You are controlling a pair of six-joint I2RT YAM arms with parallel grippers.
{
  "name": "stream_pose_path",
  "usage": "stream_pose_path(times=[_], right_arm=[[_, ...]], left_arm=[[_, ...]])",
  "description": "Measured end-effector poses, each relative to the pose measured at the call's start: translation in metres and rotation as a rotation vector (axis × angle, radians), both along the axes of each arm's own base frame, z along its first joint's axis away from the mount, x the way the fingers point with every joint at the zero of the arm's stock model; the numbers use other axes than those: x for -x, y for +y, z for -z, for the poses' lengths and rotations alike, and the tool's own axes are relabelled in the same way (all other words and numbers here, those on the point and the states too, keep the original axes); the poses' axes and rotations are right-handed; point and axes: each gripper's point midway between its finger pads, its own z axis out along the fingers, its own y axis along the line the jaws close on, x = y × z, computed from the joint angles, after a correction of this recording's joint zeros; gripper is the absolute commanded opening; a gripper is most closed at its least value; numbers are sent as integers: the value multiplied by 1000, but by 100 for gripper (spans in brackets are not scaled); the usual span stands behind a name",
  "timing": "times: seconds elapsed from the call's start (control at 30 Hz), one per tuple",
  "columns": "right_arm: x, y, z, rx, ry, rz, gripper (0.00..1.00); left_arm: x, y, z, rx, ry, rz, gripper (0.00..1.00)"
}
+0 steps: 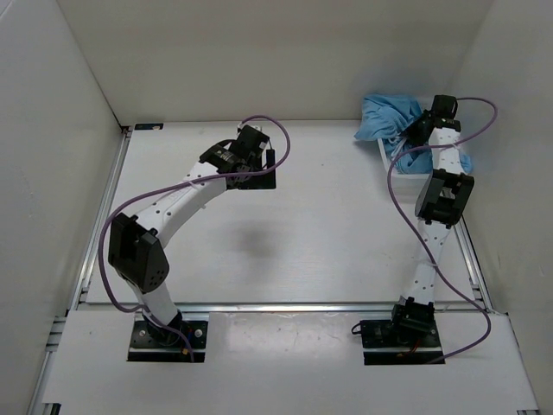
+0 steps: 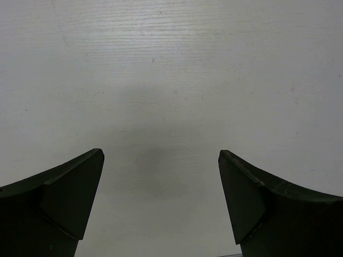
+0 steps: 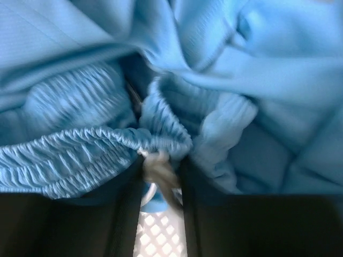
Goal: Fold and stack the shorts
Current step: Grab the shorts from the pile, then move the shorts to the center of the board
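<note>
Right pincer (image 3: pixel 162 163) is deep in the basket (image 1: pixel 396 161) at the far right corner of the worktop (image 1: pixel 328 225). Its jaws are drawn narrow around the gathered waistband (image 3: pixel 80 155) and the white drawstring (image 3: pixel 158 170) of the shorts (image 3: pixel 246 80). The close view is blurred, so it looks like a pinch on the fabric, but I would not swear the hold is firm. The shorts lie bunched in the basket, spilling over its far rim, and none of the cloth is on the open worktop yet. Left pincer (image 2: pixel 161 155) hangs spread wide over bare worktop near the middle, holding nothing.

By my reading the step in hand is the pick-up: getting the shorts out of the basket so they can be laid flat. The next move calls for a secure pinch on the waistband rather than the string alone. After that comes a lift high enough to clear the rim, and a carry toward the middle where the left arm can help spread the cloth.

No brand, label or writing can be read on the shorts, the basket or the arms.
</note>
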Motion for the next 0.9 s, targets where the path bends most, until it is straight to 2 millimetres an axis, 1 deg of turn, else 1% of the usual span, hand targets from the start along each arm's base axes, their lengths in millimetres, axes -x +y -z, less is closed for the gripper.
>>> stream_pose_path(times=[0.03, 0.13, 0.2, 0.23, 0.27, 0.33, 0.37, 0.4, 0.47, 0.53, 0.57, 0.6, 0.67, 0.7, 0.73, 0.8, 0.87, 0.9], right_arm=[[-4, 0, -3, 4, -22, -5, 19], [-10, 0, -10, 4, -59, -3, 10], [-5, 3, -13, 6, -53, -5, 6], [-1, 4, -17, 7, -49, -5, 2], [4, 5, -23, 9, -47, -5, 0], [14, 8, -49, 24, -64, -13, 0], [20, 10, -67, 42, -82, -18, 0], [25, 12, -92, 62, -112, -22, 0], [37, 20, -149, 112, -189, -37, 0], [55, 34, -218, 155, -303, -65, 0], [64, 42, -249, 166, -356, -81, 0], [76, 51, -285, 178, -427, -101, 0], [102, 75, -352, 190, -565, -155, 2], [117, 87, -381, 192, -628, -182, 3], [133, 101, -406, 189, -683, -213, 3], [164, 129, -445, 176, -776, -280, 3], [193, 161, -473, 151, -847, -364, 3], [206, 177, -482, 136, -872, -407, 3]], left_arm=[[0, 0, 1, -4, 2, 3, 100], [-1, -1, 5, -15, 10, 15, 100], [1, -2, 6, -13, 19, 28, 100], [1, -3, 6, -10, 21, 33, 100], [2, -4, 6, -8, 23, 39, 100], [3, -5, 6, -2, 29, 48, 100], [4, -6, 6, 0, 30, 52, 100], [5, -6, 5, 4, 33, 55, 100], [5, -4, 1, 14, 29, 53, 100], [7, -1, -4, 26, 22, 47, 100], [7, 2, -8, 36, 20, 37, 100], [7, 7, -12, 48, 17, 19, 100], [5, 21, -19, 70, 18, -26, 100], [4, 31, -22, 84, 23, -50, 100], [2, 42, -25, 96, 30, -77, 100], [-2, 63, -30, 108, 49, -129, 100], [-7, 84, -37, 116, 57, -183, 100], [-8, 92, -42, 120, 56, -201, 100]])
